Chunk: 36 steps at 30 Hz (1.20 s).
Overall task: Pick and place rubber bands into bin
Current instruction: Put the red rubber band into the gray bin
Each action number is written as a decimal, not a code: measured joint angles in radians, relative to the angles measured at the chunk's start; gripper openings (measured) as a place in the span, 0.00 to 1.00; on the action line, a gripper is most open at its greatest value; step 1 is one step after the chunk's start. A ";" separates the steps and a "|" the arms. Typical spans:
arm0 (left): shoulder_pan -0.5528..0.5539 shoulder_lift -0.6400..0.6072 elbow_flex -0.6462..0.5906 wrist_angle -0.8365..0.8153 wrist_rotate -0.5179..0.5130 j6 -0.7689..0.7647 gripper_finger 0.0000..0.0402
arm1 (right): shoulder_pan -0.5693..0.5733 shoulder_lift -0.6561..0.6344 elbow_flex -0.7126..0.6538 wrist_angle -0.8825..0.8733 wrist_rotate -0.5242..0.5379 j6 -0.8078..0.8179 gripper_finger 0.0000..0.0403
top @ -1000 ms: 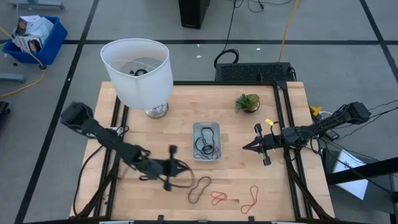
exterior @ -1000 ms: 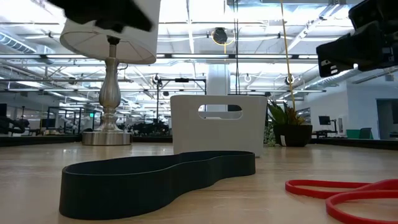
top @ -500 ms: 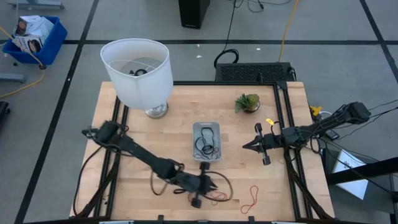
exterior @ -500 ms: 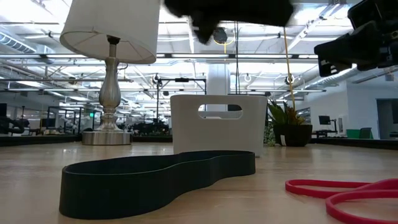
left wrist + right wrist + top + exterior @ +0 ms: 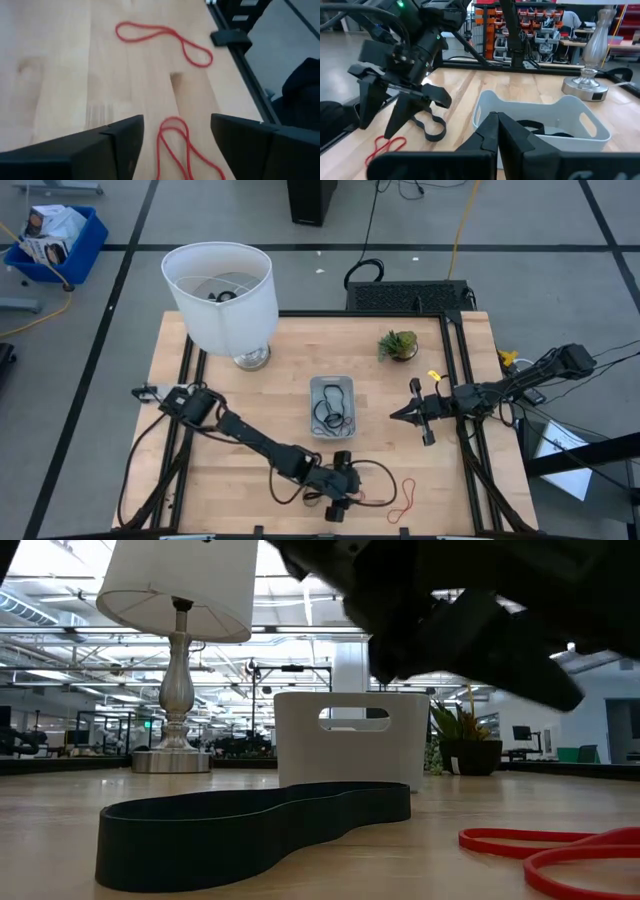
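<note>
My left gripper [image 5: 177, 135] hangs open over the table's near middle [image 5: 352, 492]. Its fingers stand on either side of a red rubber band [image 5: 174, 142] that lies flat on the wood, without touching it. A second red band [image 5: 165, 39] lies farther right [image 5: 403, 500]. A black band [image 5: 250, 830] lies flat beside the left gripper [image 5: 434, 129]. The pale grey bin [image 5: 312, 408] at the table's middle holds black bands. My right gripper [image 5: 395, 415] waits shut just right of the bin.
A white-shaded lamp [image 5: 222, 295] stands at the back left and a small potted plant [image 5: 398, 345] at the back right. The bands lie close to the table's near edge [image 5: 300, 530]. Bare wood lies between the bin and the lamp.
My left gripper has swung toward the table's right and near edges, from left of the black band across to the red band, and now hangs over that band. The bands and the bin have not moved.
</note>
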 joint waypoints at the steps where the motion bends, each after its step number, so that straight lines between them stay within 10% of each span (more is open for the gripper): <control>1: -0.001 0.000 -0.007 -0.005 0.000 -0.011 0.60 | 0.000 0.000 0.000 0.005 0.000 -0.013 0.00; 29: 0.024 0.105 -0.061 0.104 0.115 0.017 0.62 | 0.000 0.007 0.000 0.075 0.028 -0.068 0.00; 36: 0.027 0.114 -0.059 0.080 0.109 0.044 0.35 | 0.000 0.008 0.000 0.074 0.028 -0.042 0.00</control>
